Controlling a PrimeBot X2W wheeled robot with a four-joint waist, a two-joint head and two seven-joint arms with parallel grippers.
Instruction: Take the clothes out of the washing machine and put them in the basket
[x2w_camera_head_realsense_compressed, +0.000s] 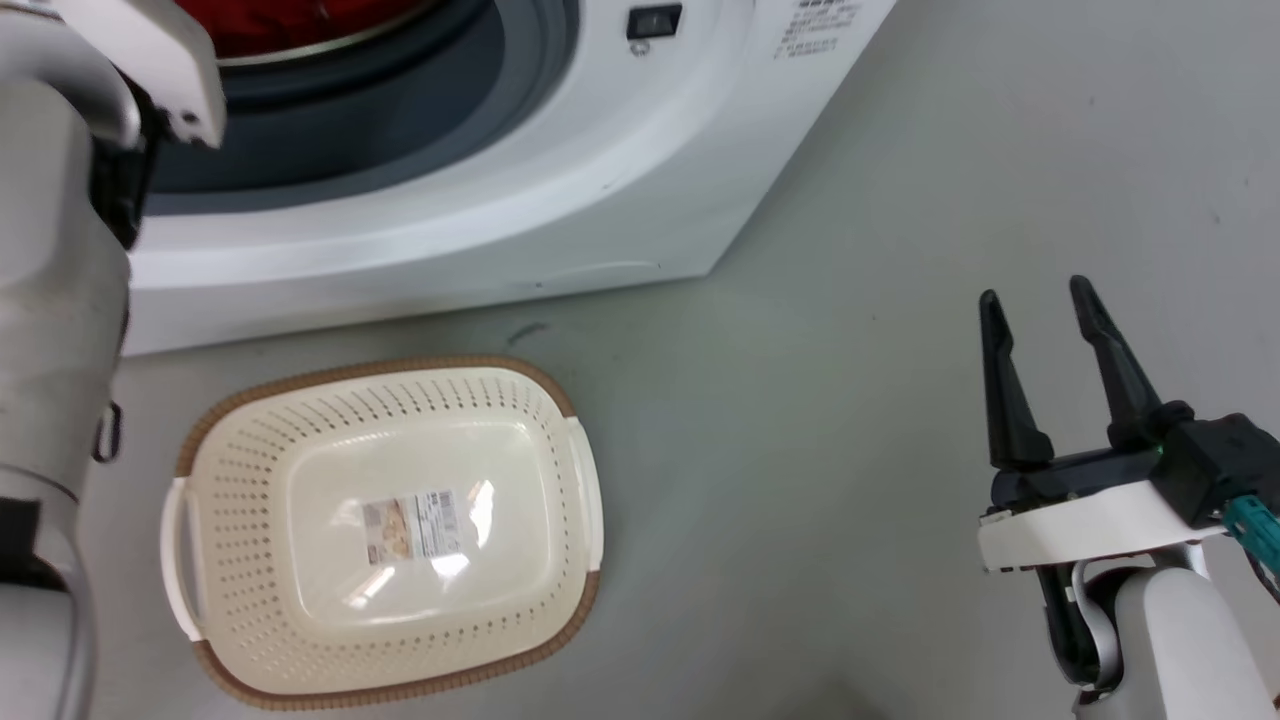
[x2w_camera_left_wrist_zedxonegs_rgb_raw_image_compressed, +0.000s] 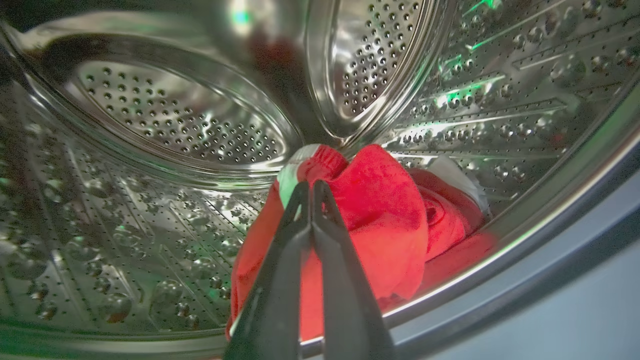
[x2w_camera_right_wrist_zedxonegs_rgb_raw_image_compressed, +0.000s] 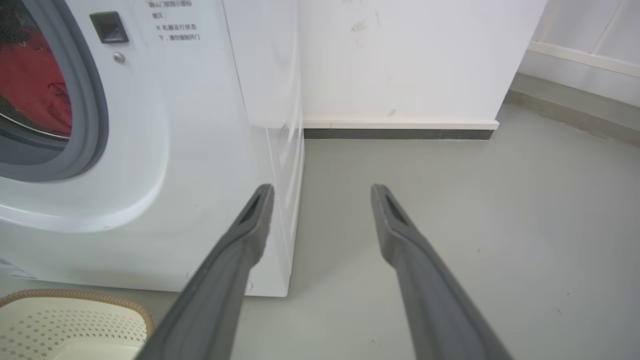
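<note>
Drum (x2w_camera_left_wrist_zedxonegs_rgb_raw_image_compressed: 175, 115) behind, left hand (x2w_camera_left_wrist_zedxonegs_rgb_raw_image_compressed: 310, 189) pinching clothes (x2w_camera_left_wrist_zedxonegs_rgb_raw_image_compressed: 380, 210), hold partly hidden.

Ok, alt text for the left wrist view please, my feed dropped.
The left gripper, fingers closed together, pinches bunched red clothes at a white-striped edge inside the perforated steel washing machine drum. The grey door seal curves along the lower right.

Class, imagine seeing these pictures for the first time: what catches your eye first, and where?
The bright red clothes lie low in the shiny steel drum of the washing machine, with the left gripper shut on their striped edge. On the floor before the machine sits the empty cream basket, and the right gripper hangs open to its right.
</note>
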